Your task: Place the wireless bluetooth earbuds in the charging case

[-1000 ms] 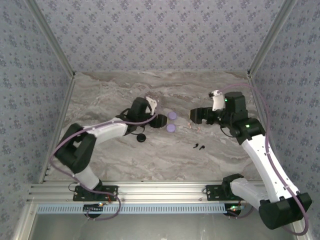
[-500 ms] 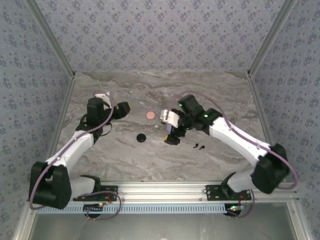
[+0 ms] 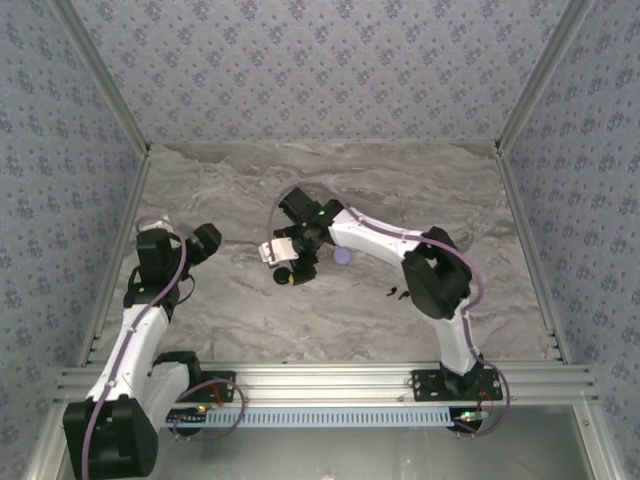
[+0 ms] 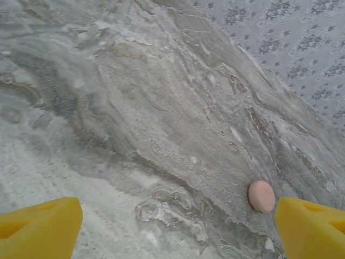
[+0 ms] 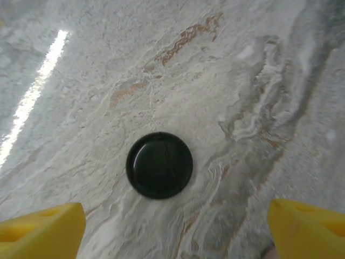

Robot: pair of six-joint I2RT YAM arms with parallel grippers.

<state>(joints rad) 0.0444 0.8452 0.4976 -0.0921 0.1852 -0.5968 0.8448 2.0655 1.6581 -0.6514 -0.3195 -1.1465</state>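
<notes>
Earbuds (image 3: 398, 293), a tiny black pair, lie on the table (image 3: 450, 180) right of its middle, toward the near edge, well apart from both sets of jaws. The right gripper (image 5: 172, 226) hangs above a black round disc (image 5: 159, 165), jaws wide apart and empty. The left gripper (image 4: 172, 226), near the left edge, has its jaws spread too, holding nothing. Its wrist view shows a pink disc (image 4: 261, 195) on the table ahead; the top view shows a purple disc (image 3: 343, 256) beside the right arm.

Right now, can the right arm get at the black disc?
Probably yes: the right pincer hangs open right above the black disc, with only bare table around it.
</notes>
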